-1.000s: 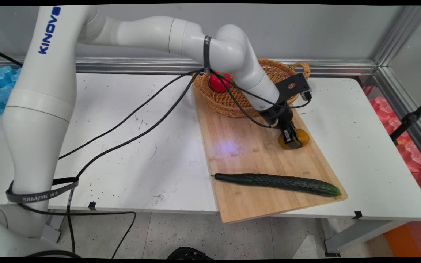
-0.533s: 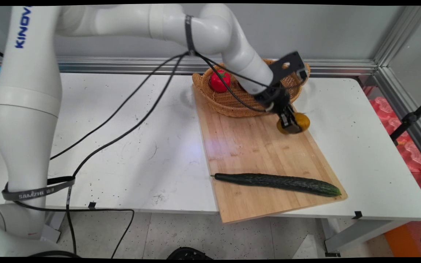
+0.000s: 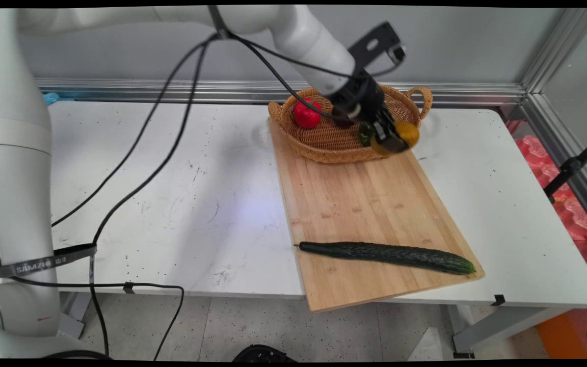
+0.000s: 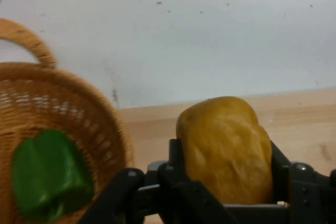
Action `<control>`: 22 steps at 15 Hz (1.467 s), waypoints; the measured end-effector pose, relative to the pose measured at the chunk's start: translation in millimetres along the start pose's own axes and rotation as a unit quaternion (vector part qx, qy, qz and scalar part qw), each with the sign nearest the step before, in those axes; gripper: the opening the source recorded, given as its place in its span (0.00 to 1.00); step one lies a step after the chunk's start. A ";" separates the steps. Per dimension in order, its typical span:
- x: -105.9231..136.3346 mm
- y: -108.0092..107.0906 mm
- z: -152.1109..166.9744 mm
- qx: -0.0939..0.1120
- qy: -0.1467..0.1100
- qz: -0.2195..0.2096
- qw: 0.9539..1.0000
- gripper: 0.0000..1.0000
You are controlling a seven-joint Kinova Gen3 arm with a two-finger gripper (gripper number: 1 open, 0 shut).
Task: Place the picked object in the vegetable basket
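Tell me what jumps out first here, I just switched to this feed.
The gripper holds a yellow bell pepper in the air at the wicker basket's near right rim. A red tomato and a green pepper lie in the basket. A long cucumber lies across the cutting board's near end.

I see a black tool around a mustard-yellow pepper. The woven basket is tan, with a red tomato and a bright green pepper inside. The cutting board is pale striped bamboo, the cucumber dark green, and the desk white with dark specks.
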 end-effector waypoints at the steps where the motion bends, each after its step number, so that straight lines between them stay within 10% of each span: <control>1: -1.4 -2.1 -11.8 0.007 0.000 -0.007 1.000 0.00; 11: -36.1 -43.2 -84.4 0.080 -0.022 -0.090 0.992 0.00; 22: -54.4 -87.4 -34.4 0.098 -0.054 -0.134 0.985 0.00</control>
